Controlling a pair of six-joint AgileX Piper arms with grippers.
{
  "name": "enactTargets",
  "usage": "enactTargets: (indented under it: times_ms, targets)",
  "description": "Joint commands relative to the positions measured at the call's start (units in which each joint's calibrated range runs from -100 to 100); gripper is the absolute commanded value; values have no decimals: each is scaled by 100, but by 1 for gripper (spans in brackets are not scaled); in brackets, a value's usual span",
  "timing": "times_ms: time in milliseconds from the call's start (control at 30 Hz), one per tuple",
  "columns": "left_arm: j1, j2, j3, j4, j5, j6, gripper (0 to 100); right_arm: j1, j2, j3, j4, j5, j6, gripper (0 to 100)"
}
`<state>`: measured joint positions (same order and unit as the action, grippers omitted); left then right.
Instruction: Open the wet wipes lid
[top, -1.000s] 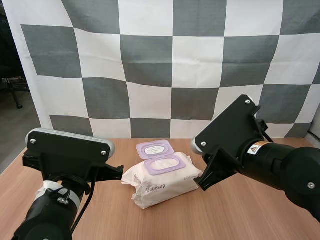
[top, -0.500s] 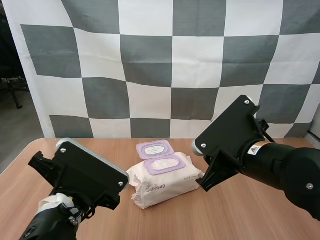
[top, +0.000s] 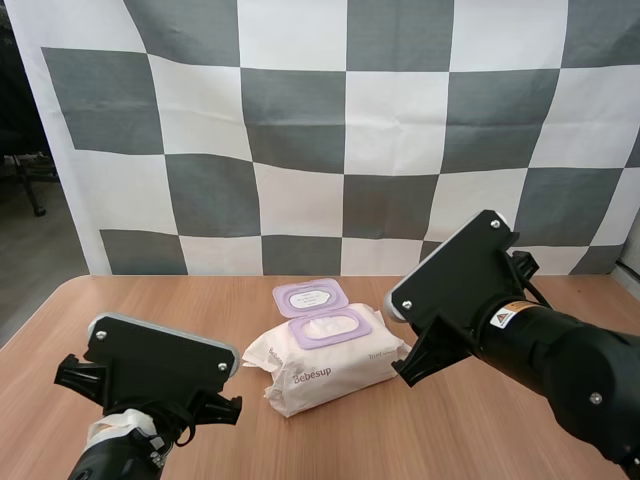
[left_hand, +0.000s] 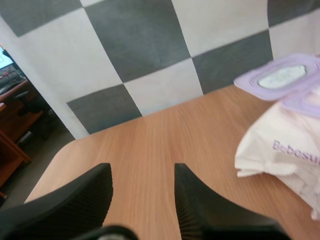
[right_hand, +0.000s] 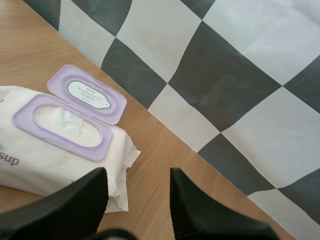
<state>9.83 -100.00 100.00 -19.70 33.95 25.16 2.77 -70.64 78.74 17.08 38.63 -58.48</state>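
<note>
A wet wipes pack (top: 325, 360) lies in the middle of the table (top: 200, 300), long axis left to right. Its purple lid (top: 311, 298) is already flipped open toward the far side. The left gripper (left_hand: 142, 172) and right gripper (right_hand: 137, 175) are both spread and empty. The right seems nearer, with the pack on its left.

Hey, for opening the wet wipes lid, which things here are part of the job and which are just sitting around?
Part of the job:
pack of wet wipes
purple lid, already flipped open
left end effector, open, apart from the pack
right end effector, open, apart from the pack

Just there:
wooden table, which the pack lies on
</note>
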Motion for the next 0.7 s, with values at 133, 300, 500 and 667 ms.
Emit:
enactTargets:
  times_ms: [133,300,500,667]
  targets:
    - [4,0,0,259,-266,-1710,65,-2,4,310,17,-1558,-87,58]
    - [4,0,0,335,-297,-1941,65,14,4,324,17,-1558,-112,0]
    - [-78,0,0,916,-368,-2550,65,14,4,324,470,-1484,-112,0]
    - [-523,0,0,1127,-386,-2730,65,14,4,339,1393,-1446,-112,0]
